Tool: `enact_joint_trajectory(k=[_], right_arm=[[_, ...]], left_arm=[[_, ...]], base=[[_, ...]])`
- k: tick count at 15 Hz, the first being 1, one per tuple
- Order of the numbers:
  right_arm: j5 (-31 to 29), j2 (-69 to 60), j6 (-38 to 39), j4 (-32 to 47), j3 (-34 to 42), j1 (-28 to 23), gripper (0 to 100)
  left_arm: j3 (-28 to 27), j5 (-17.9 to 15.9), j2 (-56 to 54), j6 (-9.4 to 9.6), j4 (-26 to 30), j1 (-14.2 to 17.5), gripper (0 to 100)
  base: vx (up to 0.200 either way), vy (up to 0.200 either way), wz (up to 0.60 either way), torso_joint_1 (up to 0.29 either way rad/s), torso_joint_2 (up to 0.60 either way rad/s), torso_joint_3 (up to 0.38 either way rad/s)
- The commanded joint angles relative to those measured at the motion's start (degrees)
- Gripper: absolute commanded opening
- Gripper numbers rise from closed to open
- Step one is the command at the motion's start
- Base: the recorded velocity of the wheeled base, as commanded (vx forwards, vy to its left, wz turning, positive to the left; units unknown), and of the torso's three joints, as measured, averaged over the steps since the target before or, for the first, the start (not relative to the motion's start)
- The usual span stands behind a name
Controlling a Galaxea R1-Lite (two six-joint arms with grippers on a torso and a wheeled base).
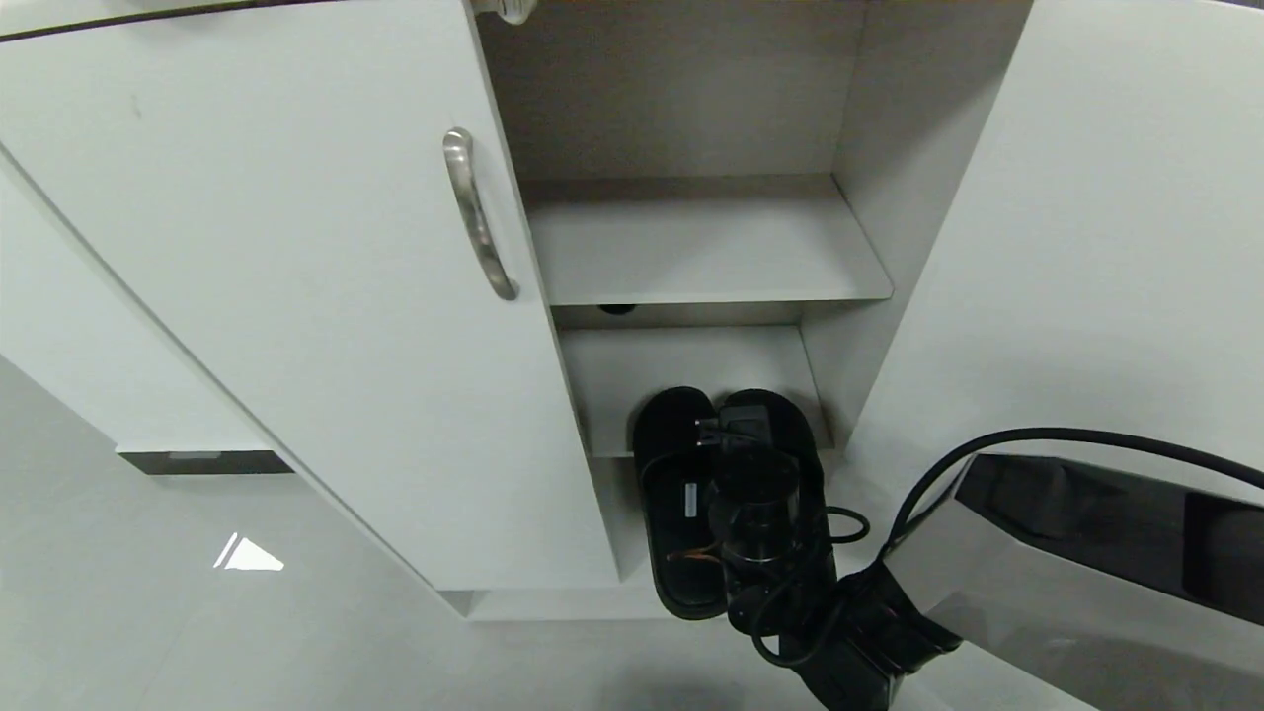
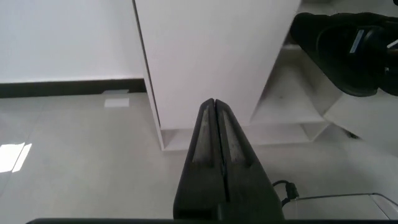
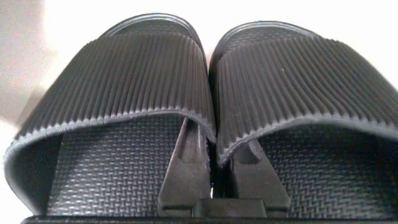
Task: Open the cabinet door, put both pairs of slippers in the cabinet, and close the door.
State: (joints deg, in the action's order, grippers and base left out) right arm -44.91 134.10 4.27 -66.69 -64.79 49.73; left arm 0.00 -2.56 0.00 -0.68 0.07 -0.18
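A pair of black slippers (image 1: 679,494) is held side by side at the open cabinet's lower shelf (image 1: 681,360), toes over the shelf's front edge and heels sticking out toward me. My right gripper (image 1: 738,427) is shut on the pair. In the right wrist view its fingers (image 3: 186,177) reach under the ribbed straps of the slippers (image 3: 143,74) and pinch the two inner walls together. My left gripper (image 2: 214,112) hangs shut and empty over the floor in front of the cabinet's base, with the slippers (image 2: 339,46) off to its side.
The cabinet's left door (image 1: 276,296) is closed and has a metal handle (image 1: 478,215). Its right door (image 1: 1106,247) stands swung open beside my right arm. The upper shelf (image 1: 701,242) is bare. Grey floor (image 1: 247,632) spreads in front.
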Motion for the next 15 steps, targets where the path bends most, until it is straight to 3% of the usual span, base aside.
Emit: enact_joint_trajectory(k=[1, 8, 15], right_arm=[[0.1, 0.7, -0.1, 2.4, -3.8, 0.0, 0], [0.2, 9.5, -0.2, 13.7, -24.8, -3.8, 0], [0.7, 13.0, -0.2, 17.3, -33.0, -6.0, 0]], left_arm=[[0.0, 0.0, 0.1, -0.02, 0.0, 0.0, 0], [0.0, 0.1, 0.1, -0.11, 0.0, -0.1, 0], [0.0, 0.1, 0.1, -0.2, 0.0, 0.0, 0]], base=[[0.2, 0.0, 0.0, 0.007, 0.0, 0.007], [0.029, 0.0, 0.0, 0.0, 0.0, 0.0], [0.0, 0.0, 0.0, 0.0, 0.0, 0.0]])
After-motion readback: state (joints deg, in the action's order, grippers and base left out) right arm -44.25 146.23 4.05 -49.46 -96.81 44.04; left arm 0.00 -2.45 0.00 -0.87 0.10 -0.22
